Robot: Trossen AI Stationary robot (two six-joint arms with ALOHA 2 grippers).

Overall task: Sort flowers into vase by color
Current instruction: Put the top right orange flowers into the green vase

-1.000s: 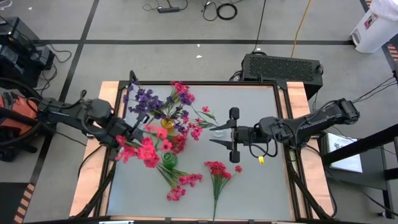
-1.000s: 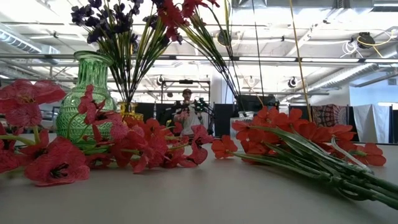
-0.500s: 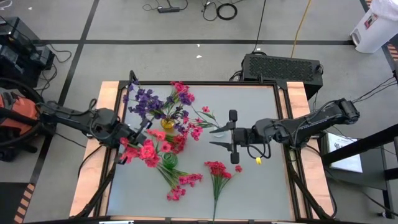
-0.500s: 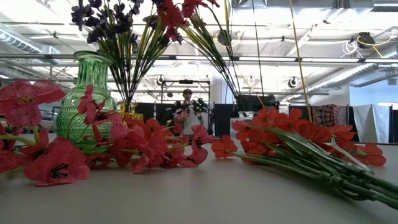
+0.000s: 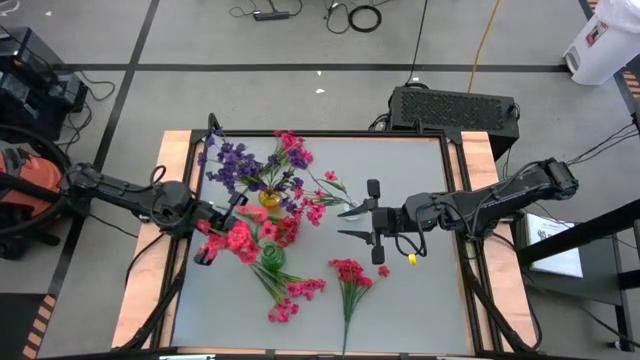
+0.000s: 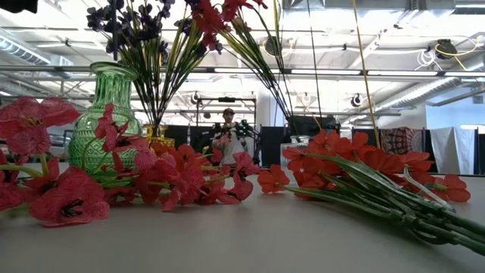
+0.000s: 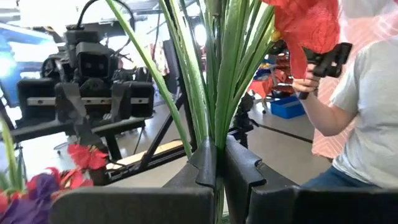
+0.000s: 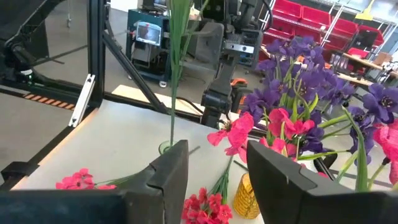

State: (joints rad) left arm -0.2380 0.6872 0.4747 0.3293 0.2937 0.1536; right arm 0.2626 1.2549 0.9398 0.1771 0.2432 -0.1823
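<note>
Gripping a pink-red artificial flower sprig (image 5: 232, 242) by its thin green stems, the left tool (image 5: 212, 237) sits closed just beside the green ribbed glass vase (image 5: 272, 258) on the surface (image 5: 420, 290). The right tool (image 5: 372, 220), fingers apart and empty, hovers on the vase's far side, with loose pink-red sprigs (image 5: 350, 273) lying between.

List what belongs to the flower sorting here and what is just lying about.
Job:
- pink flowers
- purple flowers
- green vase
- amber vase
- left end effector, shut on pink flowers
- right end effector, open

Lying about:
- black box
- floor cables
- white container
</note>
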